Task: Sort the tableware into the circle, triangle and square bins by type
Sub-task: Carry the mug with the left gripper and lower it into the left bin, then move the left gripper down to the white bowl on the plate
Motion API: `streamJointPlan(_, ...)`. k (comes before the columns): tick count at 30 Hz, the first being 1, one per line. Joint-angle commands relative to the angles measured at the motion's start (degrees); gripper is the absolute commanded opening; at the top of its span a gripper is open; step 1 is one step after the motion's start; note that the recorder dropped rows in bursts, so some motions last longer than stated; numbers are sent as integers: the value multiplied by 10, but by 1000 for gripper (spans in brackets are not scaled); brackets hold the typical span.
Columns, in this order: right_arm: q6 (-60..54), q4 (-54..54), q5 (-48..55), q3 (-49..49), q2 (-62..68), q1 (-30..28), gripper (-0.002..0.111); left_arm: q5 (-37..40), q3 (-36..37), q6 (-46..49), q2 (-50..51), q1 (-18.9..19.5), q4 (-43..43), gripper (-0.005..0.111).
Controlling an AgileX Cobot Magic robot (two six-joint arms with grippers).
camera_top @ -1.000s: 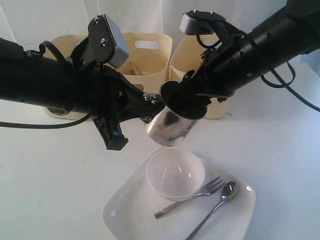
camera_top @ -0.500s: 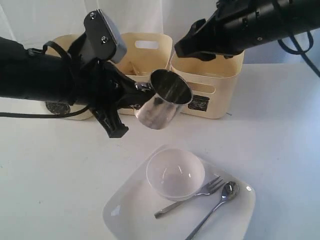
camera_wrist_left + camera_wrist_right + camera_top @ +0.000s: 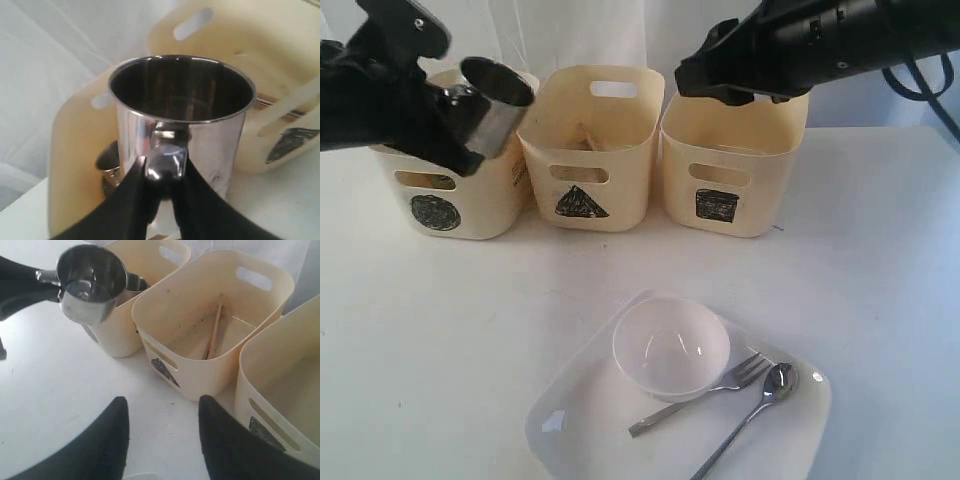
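The left gripper [image 3: 161, 172] pinches the handle of the steel mug [image 3: 492, 112]. The mug leans, mouth pointing up and away from it. The right gripper [image 3: 162, 405] is wide open, empty.

This looks like a robotics lab test setup, not a home. A bare white table [image 3: 880, 250] stands before a plain white curtain [image 3: 570, 30]. Three identical cream bins [image 3: 585, 130] carry black circle, triangle and square marks. Two black robot arms [image 3: 840, 40] reach over the table.
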Motion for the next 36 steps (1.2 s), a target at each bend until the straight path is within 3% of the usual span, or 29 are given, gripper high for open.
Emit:
streamJointPlan(1,3,-5,-7,-1,-4,0,43,-16,-14,-90,5,47,35,0)
streamJointPlan(6,3,-13,-7,-1,-4,0,43,-6,-29,-221,37,81,147,0)
streamJointPlan(13,3,-16,-6,-1,-4,0,43,-54,-77,-404,122,81,332,0)
streamJointPlan(20,9,-20,1,-1,-4,0,43,-71,-120,-423,187,81,340,0)
streamJointPlan(24,9,-29,1,-1,-4,0,43,-38,-133,-442,201,81,340,16)
streamJointPlan(30,11,-29,2,-1,-4,0,41,-39,-141,-461,202,81,340,65)
streamJointPlan(32,16,-29,2,-1,-4,0,41,-38,-144,-471,201,81,339,71)
streamJointPlan(36,23,-29,20,-1,-3,0,41,-38,-148,-471,201,81,326,71)
